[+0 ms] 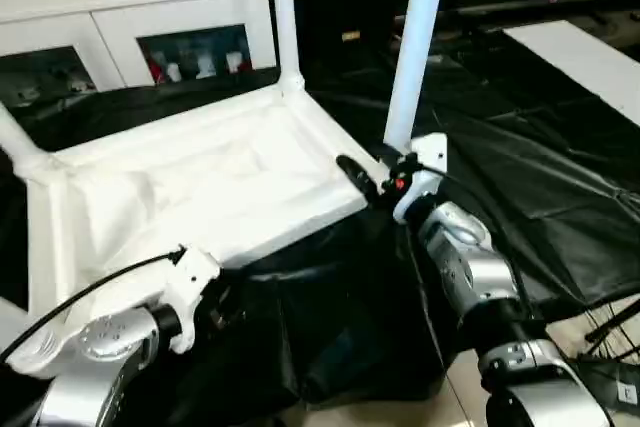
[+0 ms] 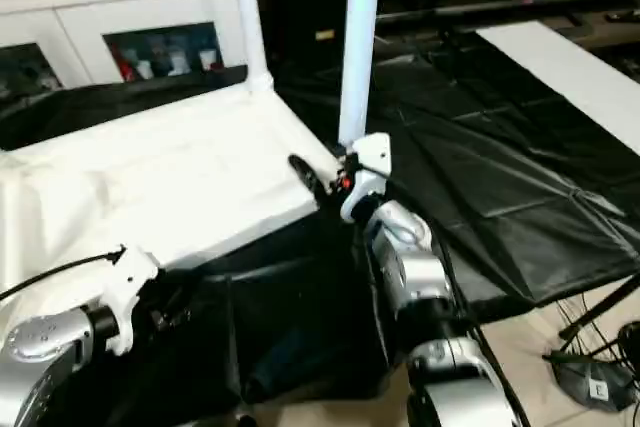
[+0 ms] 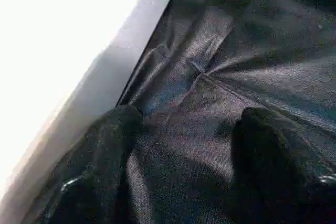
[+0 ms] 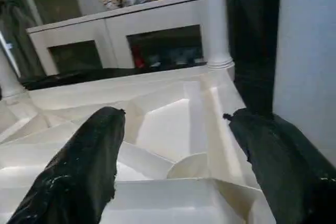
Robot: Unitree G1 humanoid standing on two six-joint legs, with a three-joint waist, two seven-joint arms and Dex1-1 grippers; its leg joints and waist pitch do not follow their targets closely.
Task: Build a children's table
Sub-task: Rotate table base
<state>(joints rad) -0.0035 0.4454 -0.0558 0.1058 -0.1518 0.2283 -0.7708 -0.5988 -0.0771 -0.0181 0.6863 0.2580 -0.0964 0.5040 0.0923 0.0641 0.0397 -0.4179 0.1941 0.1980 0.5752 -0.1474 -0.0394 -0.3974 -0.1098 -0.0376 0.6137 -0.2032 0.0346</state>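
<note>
Black cloth under an upside-down tabletop (image 1: 200,187), so legs (image 1: 415,47) plug in from above.
Right gripper (image 4: 173,145) gapes empty by a leg; left gripper (image 3: 184,145) open, holding nothing.

1. The tabletop (image 2: 160,187) is seen underside up at the left of the frame, on black cloth (image 2: 480,177).
2. Two legs (image 2: 358,47) are stood upright in its far corners.
3. The right gripper (image 2: 315,179) is placed at the near-right corner, beside one leg.
4. A white cabinet (image 2: 110,7) is seen at the upper left.
</note>
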